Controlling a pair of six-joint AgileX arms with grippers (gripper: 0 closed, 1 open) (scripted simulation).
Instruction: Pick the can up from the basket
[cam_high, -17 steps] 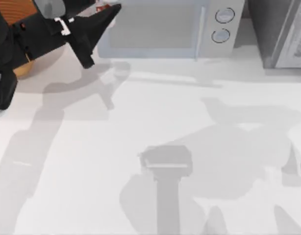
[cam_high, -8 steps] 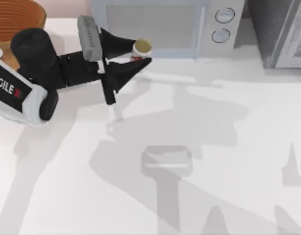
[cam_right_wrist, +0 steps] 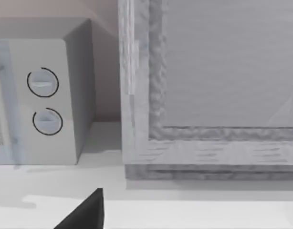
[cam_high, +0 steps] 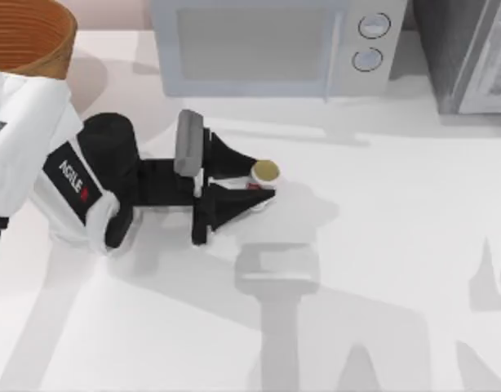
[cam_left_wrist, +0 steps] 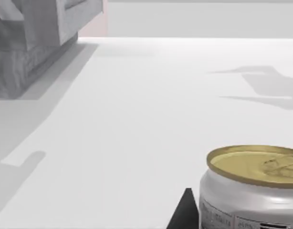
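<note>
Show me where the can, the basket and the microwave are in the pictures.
can (cam_high: 264, 171): top view, on its gold round top.
basket (cam_high: 26, 33): top view, on its ribbed inside near the rim.
microwave (cam_high: 250, 42): top view, on its door.

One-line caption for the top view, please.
Left gripper holds the can upright over the white table, away from the basket, before the microwave.

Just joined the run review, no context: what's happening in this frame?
The left gripper holds the can between its fingers, out over the open white table, near the middle, in front of the microwave. The can is upright, gold top up, and well clear of the basket, which sits at the table's far left corner. Whether the can is touching the table or just above it is hard to tell. The right arm is parked, its wrist camera facing the microwave.
</note>
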